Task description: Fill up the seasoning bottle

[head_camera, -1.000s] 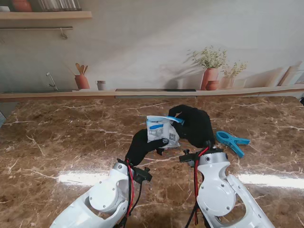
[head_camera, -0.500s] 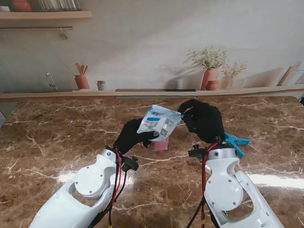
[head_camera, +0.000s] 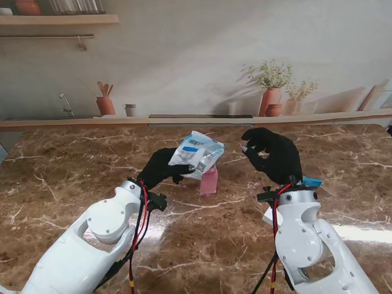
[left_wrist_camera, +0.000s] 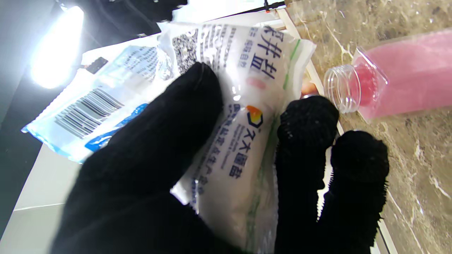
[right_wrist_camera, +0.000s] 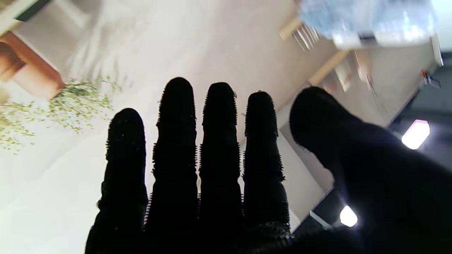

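My left hand (head_camera: pixel 160 168) (left_wrist_camera: pixel 183 165), in its black glove, grips the white and blue plastic salt bag (head_camera: pixel 197 154) (left_wrist_camera: pixel 226 116), thumb on the printed face and the other fingers (left_wrist_camera: pixel 307 123) wrapped round its edge. I hold the bag in the air, tilted, just above the pink square seasoning bottle (head_camera: pixel 209 181) (left_wrist_camera: pixel 392 76). That bottle stands upright on the brown marble table (head_camera: pixel 73 177) (left_wrist_camera: pixel 416 158), and I take it as my landmark. Its clear threaded neck is uncapped, as the left wrist view shows, with the lower edge of the bag close beside the mouth; I cannot tell whether the two touch.

My right hand (head_camera: pixel 274 154) (right_wrist_camera: pixel 219 169) is raised to the right of the bottle, apart from the bag and holding nothing. In the right wrist view its four fingers (right_wrist_camera: pixel 176 134) stand straight and close together with the thumb set off to one side; in the stand view the fingertips look slightly curled toward the bag.

A blue plastic clip (head_camera: pixel 311 181) lies on the table farther right of the bottle, mostly hidden behind my right wrist.
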{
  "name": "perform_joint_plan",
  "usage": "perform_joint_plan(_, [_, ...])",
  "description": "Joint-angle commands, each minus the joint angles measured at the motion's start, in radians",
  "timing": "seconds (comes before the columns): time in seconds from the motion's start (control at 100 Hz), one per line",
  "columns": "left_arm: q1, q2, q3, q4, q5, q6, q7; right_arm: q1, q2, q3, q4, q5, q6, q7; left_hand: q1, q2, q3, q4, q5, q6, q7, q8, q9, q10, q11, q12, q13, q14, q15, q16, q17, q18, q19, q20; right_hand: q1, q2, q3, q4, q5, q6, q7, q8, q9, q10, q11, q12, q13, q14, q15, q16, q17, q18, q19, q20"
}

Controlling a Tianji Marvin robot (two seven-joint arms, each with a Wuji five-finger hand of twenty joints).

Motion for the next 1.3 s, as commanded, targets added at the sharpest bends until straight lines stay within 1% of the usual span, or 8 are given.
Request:
perform_joint_plan(0.0, [-0.023,0.008,-0.011,-0.001,0.010,0.012,-0.004,-0.015,0.012,-0.001,0.053,0.005,0.012,0.011,0.145,0.173,0.256,0.044,0.199,-0.166,0.289,0.123,0.096,-0.089,0.188,0.056,0.044,-0.028,0.035,0.013,0.000,0.018,0.046,0.029,-0.062,0.042,-0.039,0.068,-0.004,0.017,-0.088,0.035,-0.042,0.000,-0.046,-0.046,-0.046,-0.002,-0.082,-0.054,-0.043,-0.006,-0.089,-0.044])
perform_joint_plan(0.1, [-0.042,0.012,-0.018,0.005,0.026,0.034,-0.021,-0.014,0.020,0.004,0.089,-0.028,0.017,0.025,0.145,0.174,0.253,0.044,0.197,-0.168,0.289,0.127,0.096,-0.091,0.188,0.056,0.044,-0.027,0.034,0.015,0.000,0.018,0.046,0.031,-0.092,0.050,-0.096,0.080,-0.040,0.027,-0.173,0.044,-0.110,0.007,-0.112,-0.100,-0.108,-0.002,-0.209,-0.134,-0.090,-0.027,-0.184,-0.095])
perform_joint_plan(0.19, [-0.059,0.017,-0.023,0.013,0.041,0.059,-0.040,-0.016,0.026,0.010,0.116,-0.048,0.020,0.040,0.145,0.175,0.253,0.044,0.197,-0.169,0.289,0.130,0.096,-0.092,0.189,0.056,0.043,-0.027,0.034,0.015,-0.002,0.018,0.046,0.033,-0.116,0.060,-0.155,0.086,-0.083,0.039,-0.240,0.013,-0.176,0.010,-0.187,-0.176,-0.180,-0.016,-0.321,-0.234,-0.132,-0.066,-0.288,-0.173])
perform_joint_plan(0.29, [-0.076,0.022,-0.029,0.018,0.061,0.088,-0.060,-0.021,0.035,0.019,0.140,-0.069,0.023,0.071,0.145,0.174,0.252,0.045,0.196,-0.170,0.289,0.133,0.096,-0.092,0.190,0.055,0.043,-0.027,0.034,0.016,-0.001,0.018,0.047,0.035,-0.134,0.073,-0.207,0.094,-0.123,0.035,-0.285,-0.023,-0.254,0.000,-0.249,-0.258,-0.260,-0.050,-0.387,-0.311,-0.172,-0.114,-0.377,-0.257])
perform_joint_plan(0.38, [-0.090,0.026,-0.033,0.020,0.084,0.121,-0.073,-0.026,0.041,0.023,0.158,-0.066,0.025,0.103,0.144,0.173,0.253,0.045,0.197,-0.170,0.288,0.135,0.097,-0.093,0.190,0.055,0.043,-0.024,0.034,0.017,-0.001,0.018,0.048,0.037,-0.140,0.080,-0.242,0.099,-0.158,0.040,-0.319,-0.052,-0.322,-0.003,-0.275,-0.304,-0.321,-0.066,-0.411,-0.346,-0.207,-0.144,-0.436,-0.307])
perform_joint_plan(0.74, [-0.157,0.043,-0.021,0.063,0.156,0.181,-0.137,-0.007,0.038,0.006,0.260,-0.038,0.033,0.096,0.143,0.172,0.255,0.042,0.191,-0.170,0.289,0.138,0.096,-0.094,0.191,0.052,0.040,-0.022,0.032,0.019,-0.006,0.017,0.046,0.041,-0.153,0.090,-0.258,0.108,-0.179,0.053,-0.327,-0.071,-0.366,0.000,-0.277,-0.338,-0.355,-0.090,-0.419,-0.373,-0.209,-0.226,-0.478,-0.362])
perform_joint_plan(0.86, [-0.178,0.049,-0.016,0.082,0.193,0.191,-0.155,-0.006,0.042,0.005,0.280,-0.042,0.034,0.111,0.143,0.170,0.255,0.042,0.191,-0.170,0.291,0.138,0.096,-0.094,0.192,0.052,0.040,-0.022,0.031,0.019,-0.007,0.016,0.046,0.042,-0.160,0.098,-0.261,0.111,-0.188,0.050,-0.329,-0.074,-0.385,0.007,-0.280,-0.344,-0.374,-0.085,-0.424,-0.379,-0.221,-0.221,-0.484,-0.373])
perform_joint_plan(1.29, [-0.265,0.078,0.011,0.123,0.342,0.223,-0.230,0.003,0.039,-0.005,0.314,-0.028,0.025,0.097,0.141,0.167,0.260,0.040,0.192,-0.170,0.294,0.136,0.097,-0.092,0.196,0.049,0.043,-0.021,0.034,0.022,-0.003,0.016,0.050,0.046,-0.160,0.100,-0.257,0.118,-0.181,0.042,-0.315,-0.068,-0.388,0.014,-0.271,-0.344,-0.382,-0.071,-0.414,-0.376,-0.229,-0.203,-0.474,-0.380])
